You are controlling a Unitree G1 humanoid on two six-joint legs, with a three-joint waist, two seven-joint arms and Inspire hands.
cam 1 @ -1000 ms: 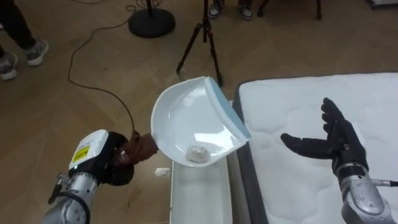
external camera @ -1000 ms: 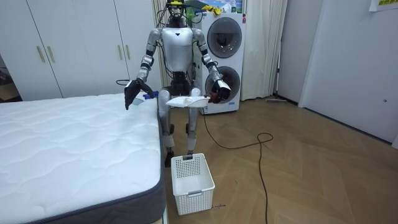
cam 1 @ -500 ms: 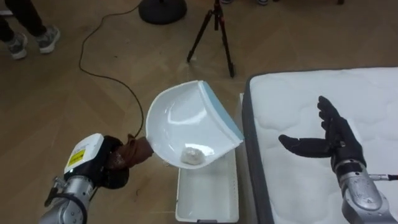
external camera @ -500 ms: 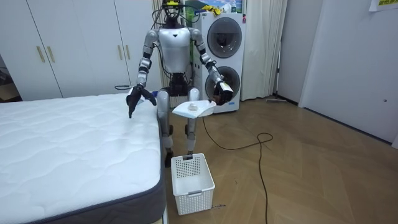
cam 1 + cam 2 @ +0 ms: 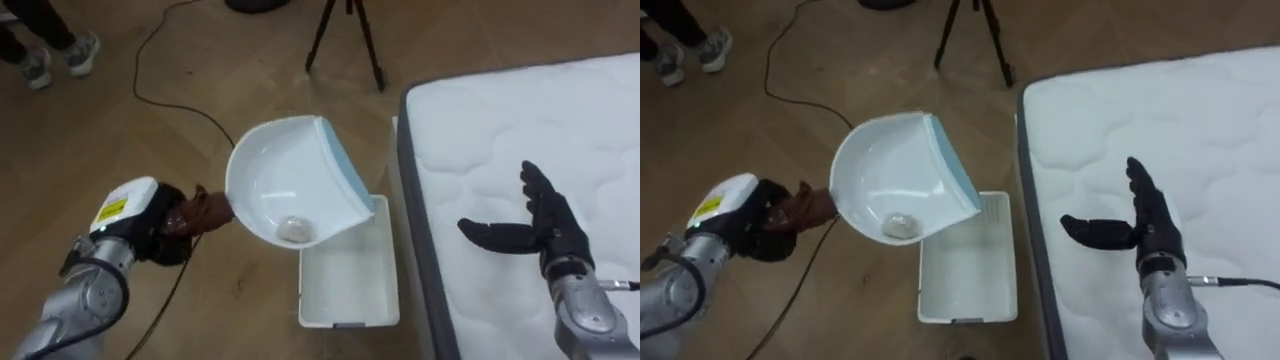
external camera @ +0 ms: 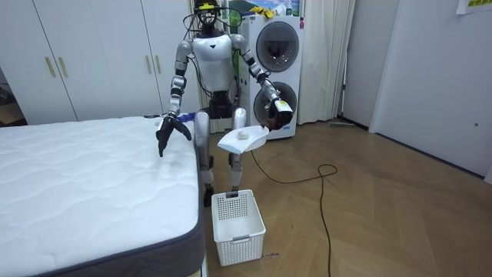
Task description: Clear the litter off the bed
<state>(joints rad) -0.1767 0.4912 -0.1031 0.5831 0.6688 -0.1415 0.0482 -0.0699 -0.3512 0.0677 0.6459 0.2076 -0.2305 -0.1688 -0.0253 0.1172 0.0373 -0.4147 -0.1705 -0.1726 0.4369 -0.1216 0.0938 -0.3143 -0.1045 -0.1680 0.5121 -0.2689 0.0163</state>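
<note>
The robot stands at the corner of the bed [image 5: 500,120], facing the white basket [image 5: 350,290] on the floor just beside the mattress edge. Its left hand [image 5: 160,215] is clenched round the brown handle [image 5: 208,210] of a white dustpan [image 5: 275,170], held out over the wooden floor with its lower rim above the basket's far end. A crumpled white wad [image 5: 292,230] lies in the pan near that low rim. Compared with a second ago, the pan in the room view [image 6: 244,138] sits farther toward the room view's right and is tipped rather than level, and the wad is still inside it. The right hand [image 5: 535,228] hangs over the mattress with fingers spread and nothing in them; in the room view [image 6: 165,132] it is lower than before, closer to the bed's surface
</note>
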